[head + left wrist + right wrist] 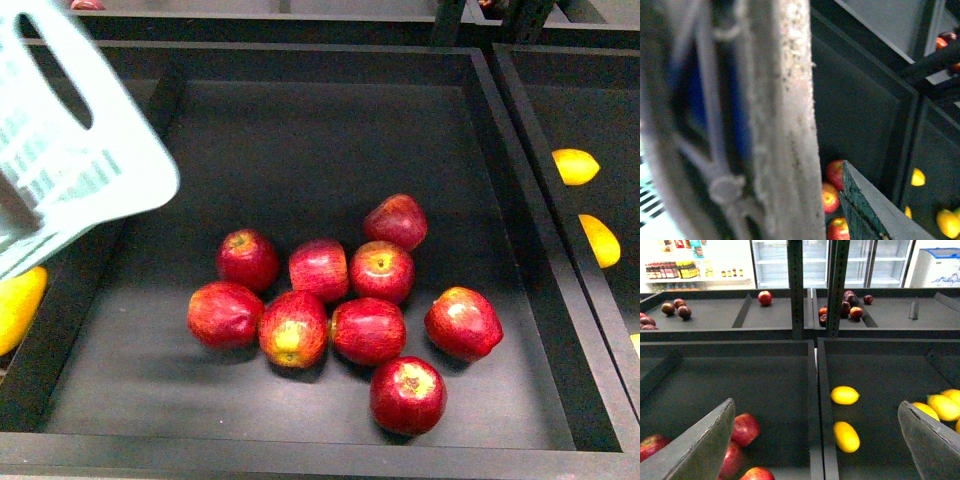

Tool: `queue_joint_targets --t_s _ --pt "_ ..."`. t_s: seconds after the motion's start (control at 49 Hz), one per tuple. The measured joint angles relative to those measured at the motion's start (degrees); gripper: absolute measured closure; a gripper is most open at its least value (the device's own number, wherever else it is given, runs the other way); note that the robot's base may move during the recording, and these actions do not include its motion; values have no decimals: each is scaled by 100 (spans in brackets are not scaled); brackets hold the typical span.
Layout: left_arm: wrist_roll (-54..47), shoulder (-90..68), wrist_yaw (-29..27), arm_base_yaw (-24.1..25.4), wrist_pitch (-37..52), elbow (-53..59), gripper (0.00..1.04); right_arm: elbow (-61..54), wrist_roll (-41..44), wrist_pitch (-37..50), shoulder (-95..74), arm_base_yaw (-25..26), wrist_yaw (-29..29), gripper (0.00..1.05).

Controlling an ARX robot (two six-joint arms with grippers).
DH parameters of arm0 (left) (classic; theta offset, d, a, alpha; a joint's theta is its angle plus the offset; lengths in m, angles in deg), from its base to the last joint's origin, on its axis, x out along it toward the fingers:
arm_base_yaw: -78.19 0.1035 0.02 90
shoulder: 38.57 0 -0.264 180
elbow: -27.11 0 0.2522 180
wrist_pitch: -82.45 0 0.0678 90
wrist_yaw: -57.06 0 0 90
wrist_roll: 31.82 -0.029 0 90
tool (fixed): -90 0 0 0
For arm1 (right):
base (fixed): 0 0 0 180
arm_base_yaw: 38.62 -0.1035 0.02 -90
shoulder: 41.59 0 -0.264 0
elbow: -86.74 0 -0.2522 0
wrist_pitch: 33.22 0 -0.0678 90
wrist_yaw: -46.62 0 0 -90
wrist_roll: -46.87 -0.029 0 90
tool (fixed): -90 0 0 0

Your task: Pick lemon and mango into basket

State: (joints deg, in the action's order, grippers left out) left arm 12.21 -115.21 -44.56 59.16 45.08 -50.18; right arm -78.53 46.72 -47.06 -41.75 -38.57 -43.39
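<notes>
Front view first. The basket (110, 190) hangs tilted at the upper left, pale teal with slotted sides, and one corner reaches over the left wall of the middle tray (300, 120). Nine red apples (320, 270) sit bunched on that tray's floor.

The lemon (575, 166) is small, smooth and bright yellow with a pointed end. It lies in the right tray (600, 100), well apart from the basket. A second yellow fruit (600, 240) lies near it, partly hidden by the tray wall.

Over at the left edge, below the basket, there's a longer orange-yellow fruit. I take it for the mango (18, 305), though the frame cuts it off.

My left wrist camera is about half filled by a blurred pale bar with ties, right up against the lens, seemingly the basket's handle (785, 125). Only one of my left fingers (875, 212) shows, so I cannot tell whether they are closed on anything.

My right gripper (816, 405) is spread wide and holds nothing. It hovers over the divider between the apple tray and the lemon tray, with the two yellow fruits lying between the fingers in that view.

There are shop shelves with bottles (670, 270) at the back, but the labels are too small to read.
</notes>
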Motion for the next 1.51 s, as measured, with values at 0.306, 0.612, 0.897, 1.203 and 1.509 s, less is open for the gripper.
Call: queue_joint_targets --t_s 0.306,0.612,0.897,1.203,1.509 --pt "496 -1379 1403 -802 365 -1198 75 0 0 0 0 -2 0 9" --pt "879 -1799 1797 -1322 605 -1493 75 0 0 0 0 0 0 9" --pt "879 -1808 2072 -1591 756 -1493 75 0 0 0 0 0 0 9" --pt "911 -1808 2116 -1670 756 -1493 75 0 0 0 0 0 0 9" --pt "914 -1805 2094 -1624 756 -1493 75 1021 -1799 -1491 -2389 1580 1130 9"
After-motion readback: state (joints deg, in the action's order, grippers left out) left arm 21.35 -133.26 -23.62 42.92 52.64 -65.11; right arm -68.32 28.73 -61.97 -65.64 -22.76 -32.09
